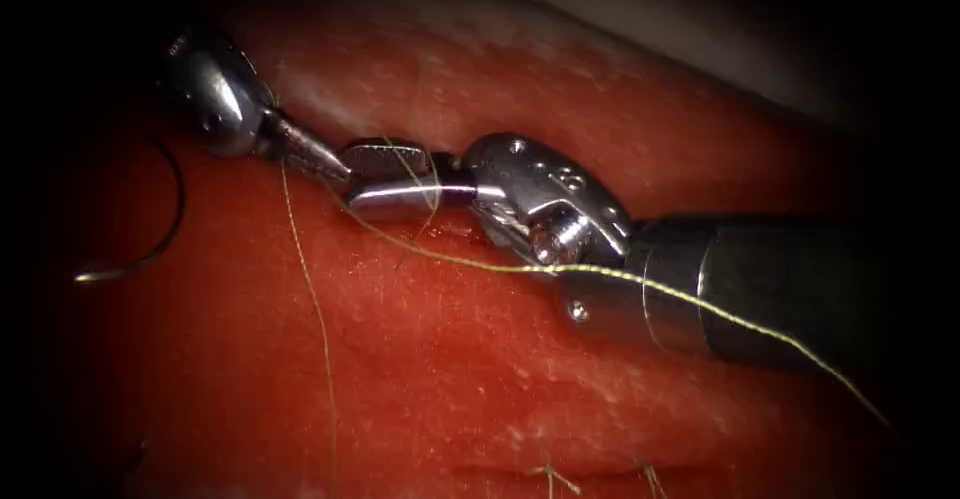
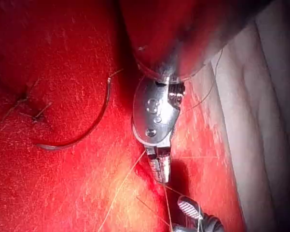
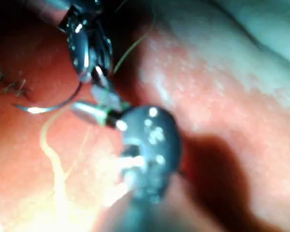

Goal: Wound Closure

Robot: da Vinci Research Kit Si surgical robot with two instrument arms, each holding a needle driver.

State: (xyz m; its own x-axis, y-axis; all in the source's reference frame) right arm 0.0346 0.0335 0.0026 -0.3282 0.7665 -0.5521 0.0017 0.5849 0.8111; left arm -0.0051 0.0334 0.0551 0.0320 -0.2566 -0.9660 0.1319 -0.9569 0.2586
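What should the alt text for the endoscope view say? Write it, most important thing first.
Two needle drivers meet tip to tip over the red tissue: the left tool and the right tool, with yellow thread draped across the right tool's jaws and shaft. The curved needle lies free on the tissue at far left, held by neither.

right tool [image 1: 385, 174]: glossy metal | tissue [image 1: 450, 359]: wet, glistening | thread [image 1: 640, 281]: fine, matt

Needle [image 1: 160, 221] upper end fades into dark at the endoscope edge. Thread [image 1: 700, 304] runs off past the right tool's shaft, end unseen. Right tool [image 3: 94, 112] blurred in its own wrist view (jaw gap unreadable there). Left tool [image 2: 160, 166] tip: can't tell what it pinches. Stitch ends [image 1: 552, 477] cut by the frame edge.
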